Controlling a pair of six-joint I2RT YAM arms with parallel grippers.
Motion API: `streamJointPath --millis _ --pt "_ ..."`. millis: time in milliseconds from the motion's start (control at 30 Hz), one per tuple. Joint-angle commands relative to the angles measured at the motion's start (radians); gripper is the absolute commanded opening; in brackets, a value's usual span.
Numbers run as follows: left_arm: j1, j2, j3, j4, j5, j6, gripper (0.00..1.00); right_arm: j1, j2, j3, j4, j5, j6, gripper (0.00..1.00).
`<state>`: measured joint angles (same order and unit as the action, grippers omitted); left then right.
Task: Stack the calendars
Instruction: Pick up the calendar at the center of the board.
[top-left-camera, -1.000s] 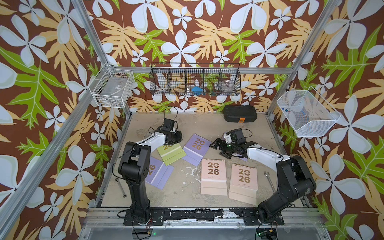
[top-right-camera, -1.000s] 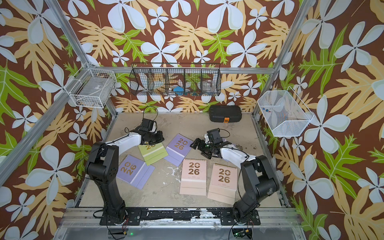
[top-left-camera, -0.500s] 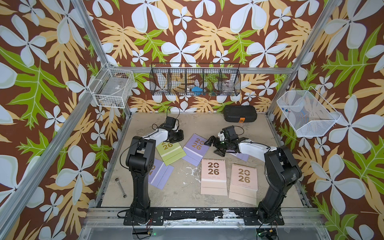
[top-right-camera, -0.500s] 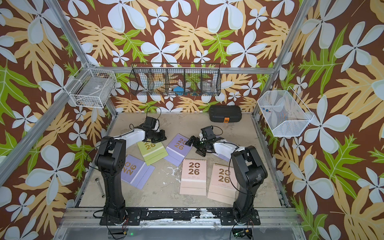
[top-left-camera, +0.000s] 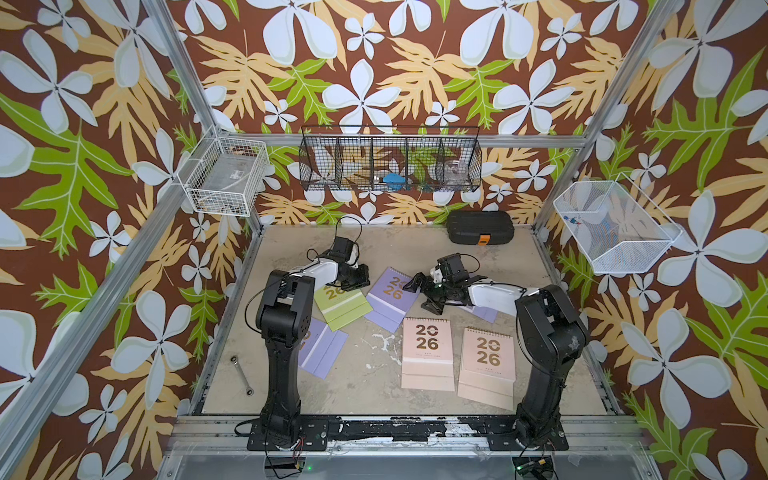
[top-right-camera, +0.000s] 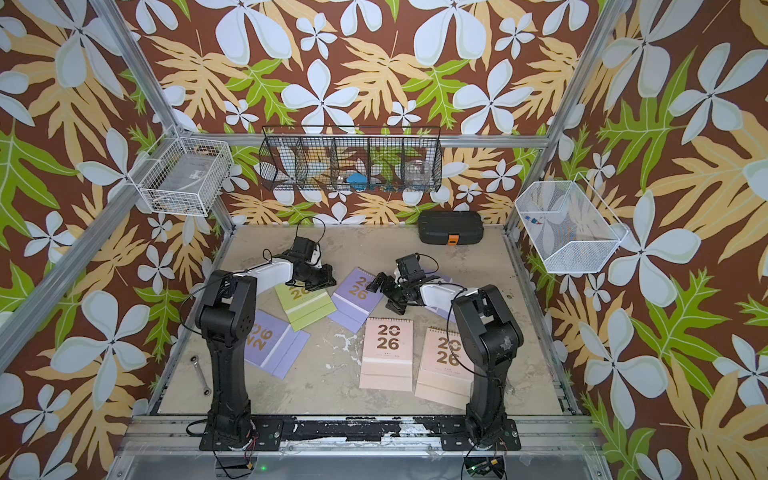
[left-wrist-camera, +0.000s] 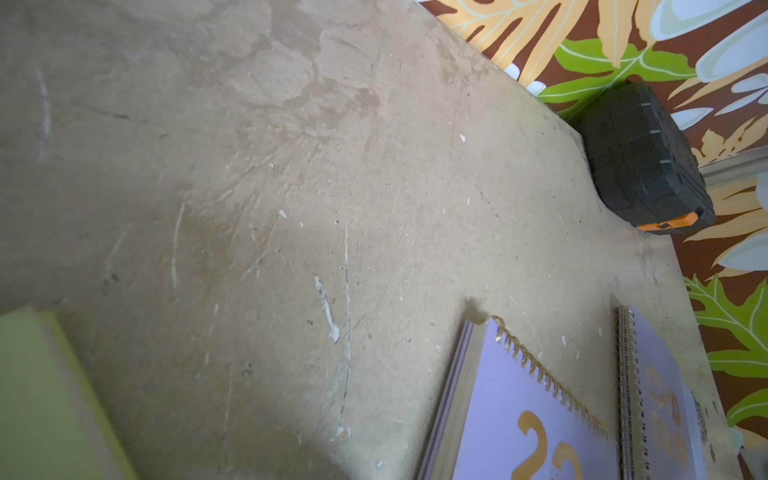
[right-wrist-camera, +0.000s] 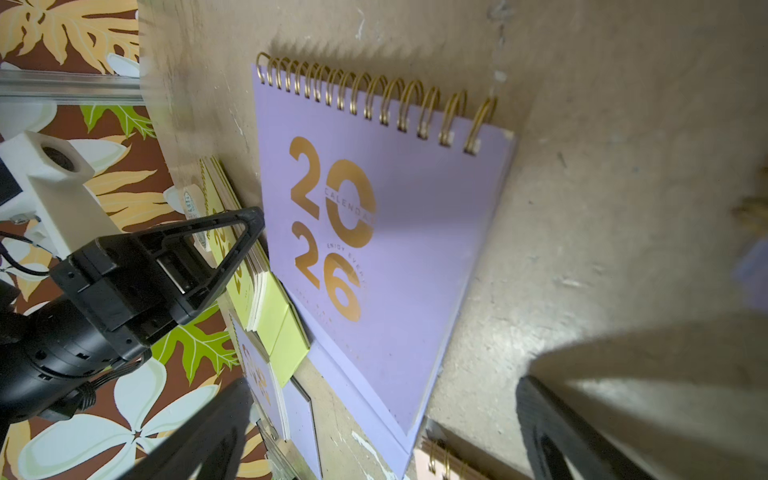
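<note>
Scratched beige table (top-left-camera: 399, 249), flowered walls around. Green calendar (top-left-camera: 343, 305) lies flat, touching lilac calendar (top-left-camera: 390, 299); two pink calendars (top-left-camera: 427, 353) lie nearer front, unstacked. Left gripper (right-wrist-camera: 249, 220) clenched at green calendar's spiral edge. Right gripper (top-left-camera: 423, 294) spread wide beside lilac calendar, grasping nothing.

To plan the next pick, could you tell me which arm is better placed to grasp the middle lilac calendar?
Probably the right: the right gripper stands open beside the middle lilac calendar, while the left gripper is shut at the lime green calendar.
</note>
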<state>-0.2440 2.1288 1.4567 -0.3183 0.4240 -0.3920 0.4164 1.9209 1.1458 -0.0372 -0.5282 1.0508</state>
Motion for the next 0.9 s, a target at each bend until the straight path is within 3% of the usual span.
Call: streamJointPath --millis 0,367,667,867 --pt "0.0 0.003 -0.017 -0.015 0.02 0.026 0.0 0.007 0.011 0.008 0.036 -0.004 0.029 1.0" --pt "0.0 0.009 -0.057 -0.015 0.067 0.043 0.0 0.018 0.071 0.022 0.104 -0.026 0.073 1.0" --pt "0.0 0.023 -0.053 -0.027 0.096 0.049 0.0 0.018 0.05 -0.014 0.429 -0.127 0.129 1.0" --pt "0.0 0.026 -0.017 -0.043 0.085 0.048 0.0 0.018 0.024 -0.02 0.458 -0.118 0.128 0.89"
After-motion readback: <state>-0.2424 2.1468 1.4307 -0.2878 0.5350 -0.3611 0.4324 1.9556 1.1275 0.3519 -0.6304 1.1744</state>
